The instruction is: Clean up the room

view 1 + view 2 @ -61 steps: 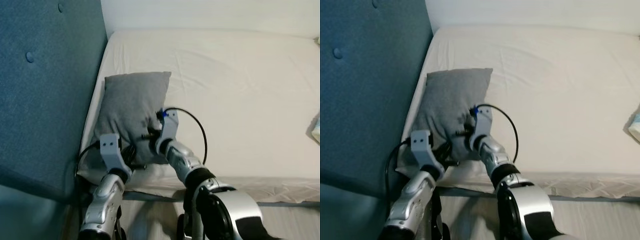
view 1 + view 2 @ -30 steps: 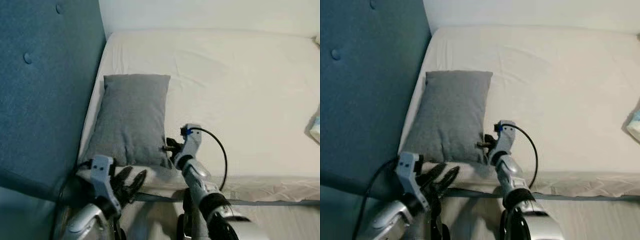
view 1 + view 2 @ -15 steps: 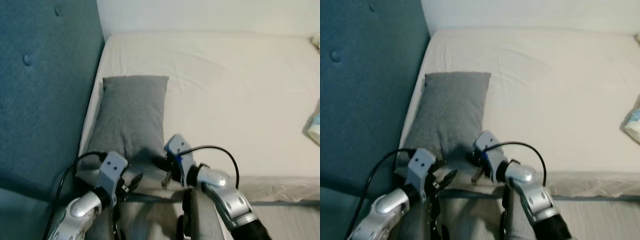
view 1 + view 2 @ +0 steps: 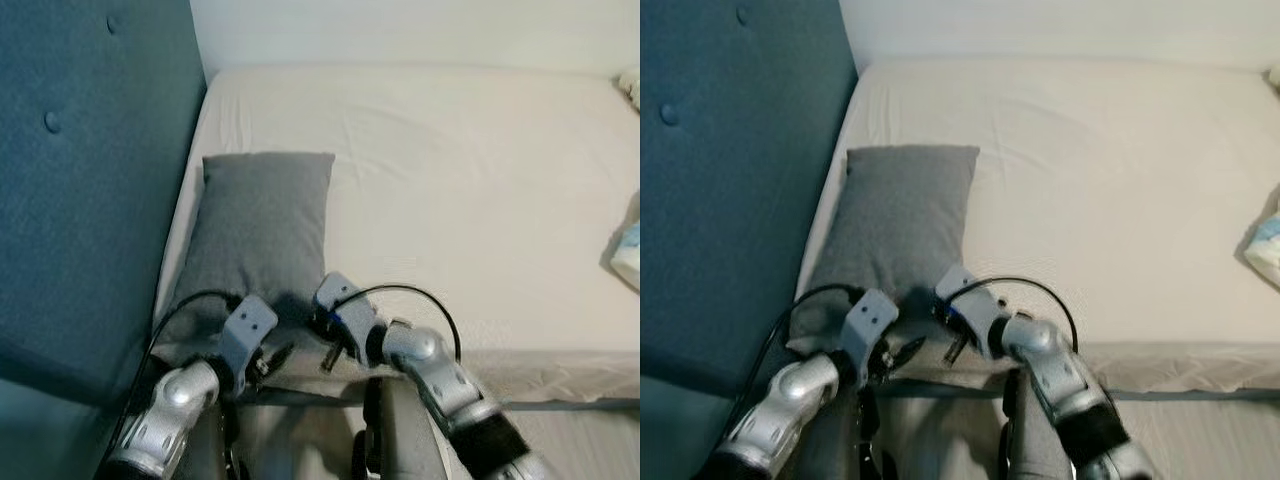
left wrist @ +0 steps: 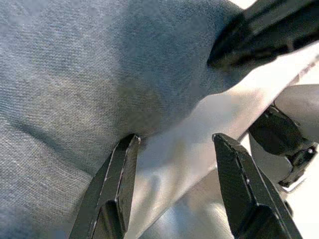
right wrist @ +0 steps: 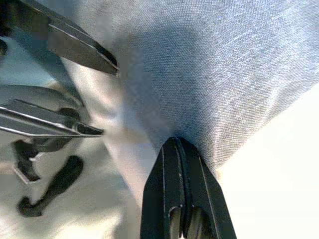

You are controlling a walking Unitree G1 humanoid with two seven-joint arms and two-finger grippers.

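Both silver arms reached in from the bottom of the head views, forearms angled toward each other so that the wrists nearly met at lower centre. The left arm rose from the lower left corner, its wrist block tilted to the right; the left gripper [image 4: 272, 357] sat just beside the right one, its two black fingers [image 5: 113, 191] spread apart in the left wrist view. The right arm came up from the lower right, a black cable looping over its wrist. The right gripper [image 6: 182, 191] had its fingers pressed together.
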